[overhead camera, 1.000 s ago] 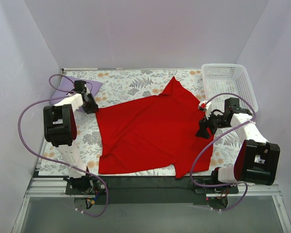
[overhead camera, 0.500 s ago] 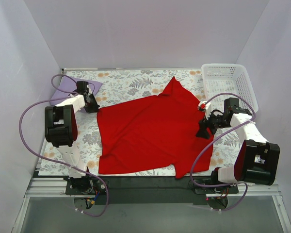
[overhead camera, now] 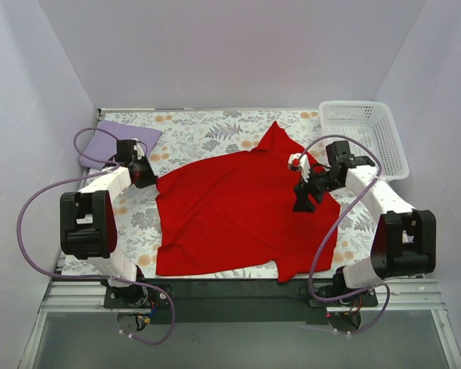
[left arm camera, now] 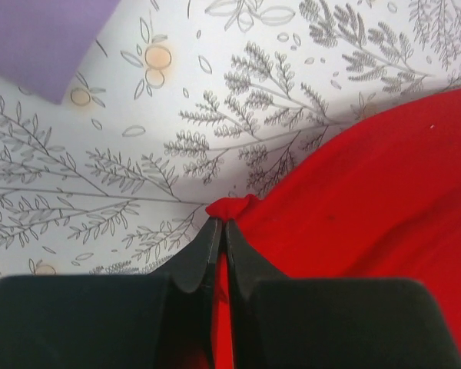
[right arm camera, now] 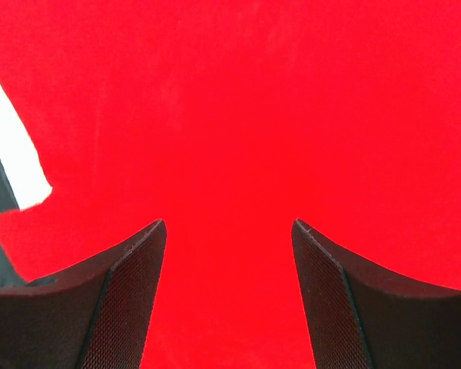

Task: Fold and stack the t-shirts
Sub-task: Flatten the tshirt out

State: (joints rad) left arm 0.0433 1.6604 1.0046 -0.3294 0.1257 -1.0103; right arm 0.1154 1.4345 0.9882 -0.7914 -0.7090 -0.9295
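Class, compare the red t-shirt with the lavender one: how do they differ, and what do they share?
The red t-shirt lies spread wide mid-table; the lavender t-shirt is a small compact patch at the far left corner. The left pincer is shut on the red t-shirt's edge; no pincer holds the lavender t-shirt. Both are plain and rest on the floral cloth.

From above the near edge we overlook the whole floral-print cloth (overhead camera: 207, 131), while both wrist cameras face down, close over the red t-shirt (overhead camera: 230, 207), which all views share.
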